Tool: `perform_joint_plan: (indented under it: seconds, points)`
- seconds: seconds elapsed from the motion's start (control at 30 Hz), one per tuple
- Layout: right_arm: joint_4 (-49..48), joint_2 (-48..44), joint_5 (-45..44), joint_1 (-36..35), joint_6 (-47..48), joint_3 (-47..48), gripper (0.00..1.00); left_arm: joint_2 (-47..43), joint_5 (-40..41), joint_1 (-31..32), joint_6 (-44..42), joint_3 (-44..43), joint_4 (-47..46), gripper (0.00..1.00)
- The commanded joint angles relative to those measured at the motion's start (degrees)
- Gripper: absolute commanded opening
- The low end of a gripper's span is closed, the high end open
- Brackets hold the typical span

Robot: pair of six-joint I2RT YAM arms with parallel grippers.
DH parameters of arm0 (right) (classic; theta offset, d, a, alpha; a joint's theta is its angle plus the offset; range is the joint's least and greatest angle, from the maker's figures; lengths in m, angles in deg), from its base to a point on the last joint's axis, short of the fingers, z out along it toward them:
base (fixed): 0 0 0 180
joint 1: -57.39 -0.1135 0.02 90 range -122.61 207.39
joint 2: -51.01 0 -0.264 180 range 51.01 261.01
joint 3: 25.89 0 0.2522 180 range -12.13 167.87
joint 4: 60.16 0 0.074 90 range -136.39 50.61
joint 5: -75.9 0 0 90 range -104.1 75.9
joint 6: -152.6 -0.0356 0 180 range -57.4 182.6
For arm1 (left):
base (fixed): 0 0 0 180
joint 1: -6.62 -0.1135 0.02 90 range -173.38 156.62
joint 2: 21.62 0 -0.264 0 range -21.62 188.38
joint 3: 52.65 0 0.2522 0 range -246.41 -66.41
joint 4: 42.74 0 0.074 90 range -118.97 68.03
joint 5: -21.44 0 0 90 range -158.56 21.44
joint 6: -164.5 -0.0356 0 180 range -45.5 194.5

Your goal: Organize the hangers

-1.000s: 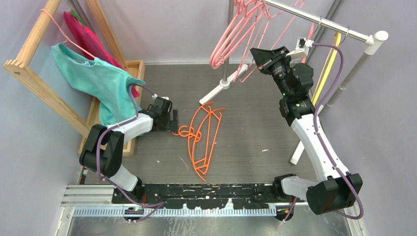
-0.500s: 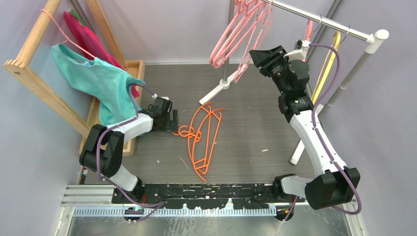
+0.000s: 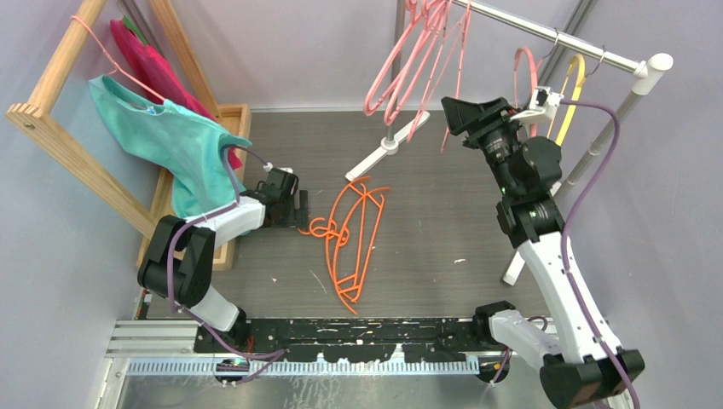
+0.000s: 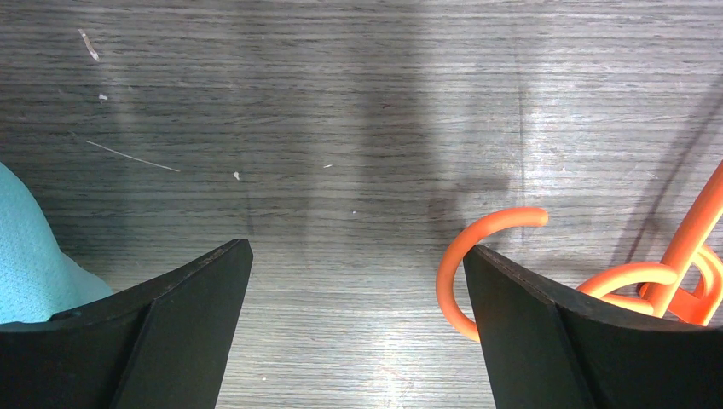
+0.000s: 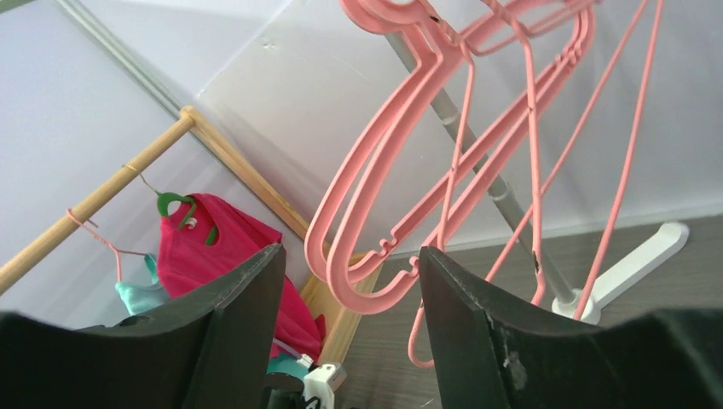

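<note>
**Top view:** Your right gripper [image 3: 450, 115] is up high, close to the metal rail [image 3: 580, 44]. Your left gripper [image 3: 294, 209] is down low on the table [image 3: 443, 256].

A bunch of pink hangers [image 3: 394, 72] hangs on the rail. There are at least three, but they cross too much to count for sure. One more pink hanger [image 3: 517, 68] hangs farther along, with one yellow hanger [image 3: 581, 60] next to it.

The orange hangers [image 3: 324, 228] lie in one tangled pile on the table, just beside your left gripper. You cannot count them.

**Left wrist view:** Your left gripper [image 4: 358, 251] has its two fingers [image 4: 187, 324] spread wide, with the bend of an orange hook poking in between them. That hook [image 4: 452, 264] curls right by the finger on the picture's right side. A bit of teal cloth [image 4: 26, 256] shows at the left edge.

**Right wrist view:** Your right gripper [image 5: 349, 256] has its two fingers [image 5: 477, 341] spread apart and holds nothing. The pink bunch [image 5: 367, 196] hangs beyond them.
</note>
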Motion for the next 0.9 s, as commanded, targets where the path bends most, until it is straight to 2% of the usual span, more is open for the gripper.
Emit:
perform_joint_plan:
  seconds: [0.0,0.13,0.33,0.37,0.4,0.43,0.7,0.87]
  points:
    - [0.92,-2.44,-2.48,-2.55,10.19,1.92,0.65,-1.21,0.55,0.17,-0.26,-0.95,-0.90,0.98]
    - [4.42,-4.20,-11.94,-7.54,19.12,3.50,0.60,-1.22,0.73,0.17,-0.24,-1.26,-0.53,0.98]
    - [5.88,-7.72,-23.58,-9.64,26.14,4.07,0.34,0.01,0.00,0.17,-0.33,-2.22,-0.15,0.98]
    - [5.89,-8.36,-24.60,-9.68,27.00,4.03,0.28,0.02,-0.12,0.17,-0.39,-2.27,-0.02,0.98]
    - [5.89,-8.99,-25.62,-9.65,27.64,4.04,0.12,-0.01,-0.14,0.17,-0.35,-2.29,-0.03,0.98]
    - [6.00,-9.63,-26.68,-9.64,28.28,4.07,0.03,-0.12,-0.27,0.17,-0.34,-2.36,-0.11,0.98]
    - [6.31,-14.18,-34.44,-9.64,32.31,5.66,0.01,-0.82,-0.73,0.19,-0.19,-2.25,-0.21,0.98]
    - [8.73,-11.68,-47.04,-9.65,37.01,8.72,0.01,-1.41,-1.40,0.17,-0.12,-1.91,-0.57,0.98]
